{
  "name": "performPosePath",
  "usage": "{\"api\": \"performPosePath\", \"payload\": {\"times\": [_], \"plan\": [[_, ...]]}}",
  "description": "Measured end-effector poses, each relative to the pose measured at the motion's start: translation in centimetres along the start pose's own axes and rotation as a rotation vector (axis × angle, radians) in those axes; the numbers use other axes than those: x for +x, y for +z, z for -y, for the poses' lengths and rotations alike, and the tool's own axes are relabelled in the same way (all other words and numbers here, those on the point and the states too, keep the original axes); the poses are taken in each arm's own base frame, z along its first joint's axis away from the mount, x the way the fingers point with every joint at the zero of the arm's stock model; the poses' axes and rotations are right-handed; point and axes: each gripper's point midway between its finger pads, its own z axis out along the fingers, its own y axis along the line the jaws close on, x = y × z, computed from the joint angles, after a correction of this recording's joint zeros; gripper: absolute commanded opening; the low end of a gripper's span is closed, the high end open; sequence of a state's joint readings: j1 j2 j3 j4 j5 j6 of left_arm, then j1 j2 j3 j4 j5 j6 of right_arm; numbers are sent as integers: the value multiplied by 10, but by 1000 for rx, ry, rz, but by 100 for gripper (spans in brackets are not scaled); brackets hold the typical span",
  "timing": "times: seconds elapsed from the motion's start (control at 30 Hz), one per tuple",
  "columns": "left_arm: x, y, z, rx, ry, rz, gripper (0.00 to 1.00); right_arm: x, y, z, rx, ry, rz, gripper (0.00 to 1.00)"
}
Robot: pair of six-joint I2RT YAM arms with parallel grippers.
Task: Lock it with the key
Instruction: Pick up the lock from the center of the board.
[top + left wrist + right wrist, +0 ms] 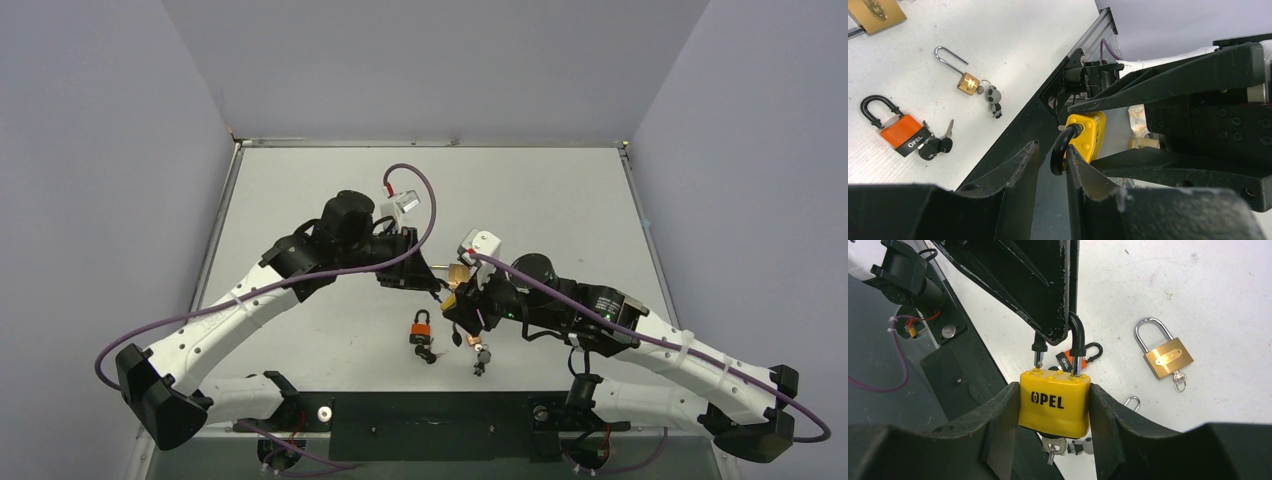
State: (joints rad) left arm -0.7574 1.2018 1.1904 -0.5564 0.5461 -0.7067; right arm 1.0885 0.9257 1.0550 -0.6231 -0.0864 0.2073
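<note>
- "OPEL" reads in black on the yellow padlock [1054,402], which my right gripper [1053,392] clamps by the body. The same word shows on the orange padlock [900,131] lying on the table [330,190].
- Only the left wrist view shows my left gripper [1052,149] slightly parted, with the black shackle [1059,150] between its fingers and against one of them.
- The right wrist view hides the shackle's top; both legs stand out of the body.
- The key [1050,452] beneath is mostly hidden, and I cannot read the brass padlock's [1168,357] engraving.
</note>
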Motion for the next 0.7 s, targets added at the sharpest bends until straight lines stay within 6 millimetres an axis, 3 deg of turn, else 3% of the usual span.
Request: {"api": "performPosePath", "payload": {"times": [0.33, 0.37, 0.43, 0.6, 0.63, 0.7], "plan": [[1, 8, 5, 43, -35, -33, 14, 6, -1, 3, 16, -16, -24, 0], [0, 9, 7, 51, -39, -33, 6, 6, -1, 3, 15, -16, -23, 0], [0, 10, 9, 62, -49, -35, 2, 5, -2, 4, 20, -18, -23, 0], [-2, 11, 13, 85, -59, -35, 0, 6, -2, 6, 32, -23, -26, 0], [-2, 12, 13, 85, -62, -34, 0, 6, -3, 6, 34, -24, -25, 4], [-3, 12, 13, 84, -65, -31, 0, 5, -3, 7, 38, -24, -23, 28]]}}
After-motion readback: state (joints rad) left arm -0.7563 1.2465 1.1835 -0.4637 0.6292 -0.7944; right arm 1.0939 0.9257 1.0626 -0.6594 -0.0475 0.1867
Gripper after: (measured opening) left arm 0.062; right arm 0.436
